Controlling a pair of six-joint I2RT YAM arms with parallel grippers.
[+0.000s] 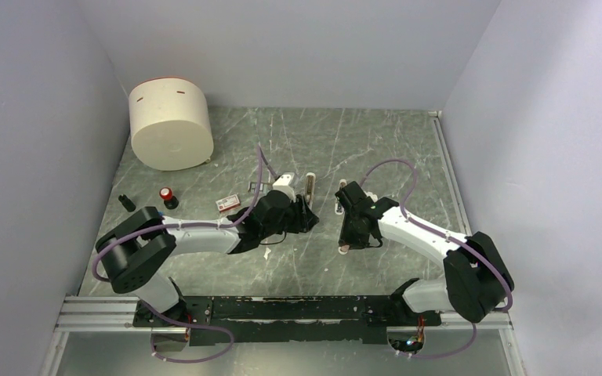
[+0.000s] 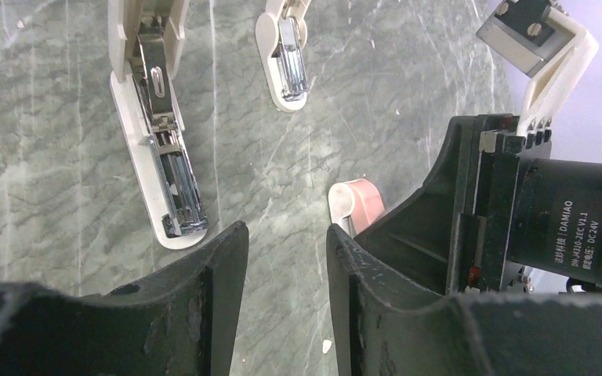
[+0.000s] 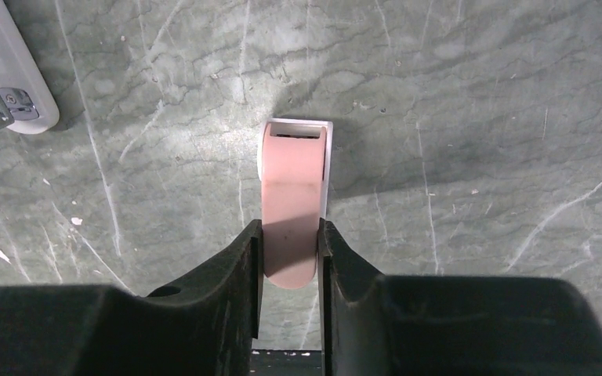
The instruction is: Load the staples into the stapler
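A grey marbled tabletop (image 1: 376,141) seen from above, with two robot arms reaching toward its middle. The stapler (image 2: 157,141), a slim white bar, lies hinged open near the middle of the tabletop, its metal channel showing. The left end effector (image 2: 282,235) hangs close to it, fingers spread and holding nothing. The right end effector (image 3: 290,235) pinches a pink stubby piece (image 3: 294,172) between its fingers. The red-and-white staples box (image 1: 227,204) sits left of centre. A large white cylinder (image 1: 170,125) stands in the far left corner.
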